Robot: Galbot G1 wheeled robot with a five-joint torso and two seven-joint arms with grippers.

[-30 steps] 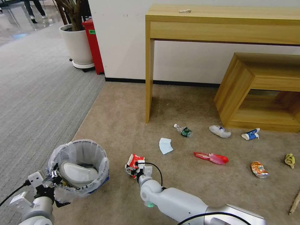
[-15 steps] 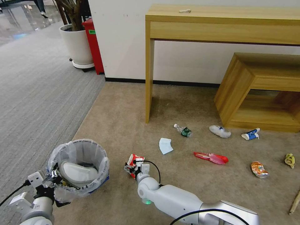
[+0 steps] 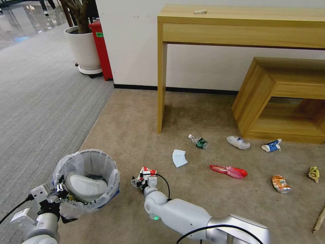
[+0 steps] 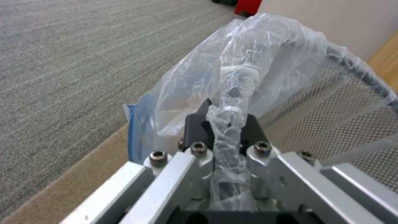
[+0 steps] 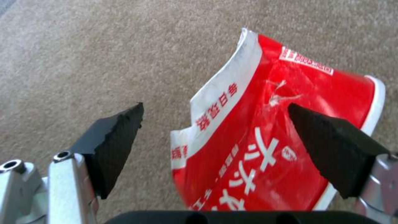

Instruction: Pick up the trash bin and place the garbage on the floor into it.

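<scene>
Low over carpet (image 3: 128, 128), right gripper (image 5: 215, 137) open around red wrapper (image 5: 273, 130); crumpled wrapper may slip. Left gripper (image 4: 226, 137) clamps bin (image 3: 86, 181) rim; bag could tear.

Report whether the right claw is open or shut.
Open: the right claw has its pads spread apart, with the red wrapper loose between them.

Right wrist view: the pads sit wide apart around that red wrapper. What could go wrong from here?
The right gripper is open over the red wrapper, which sits off-centre toward one pad, so a close may catch just an edge and slip. The left gripper holds the trash bin only by its rim and the bunched bag; the bin could tilt or the liner pull loose.
</scene>
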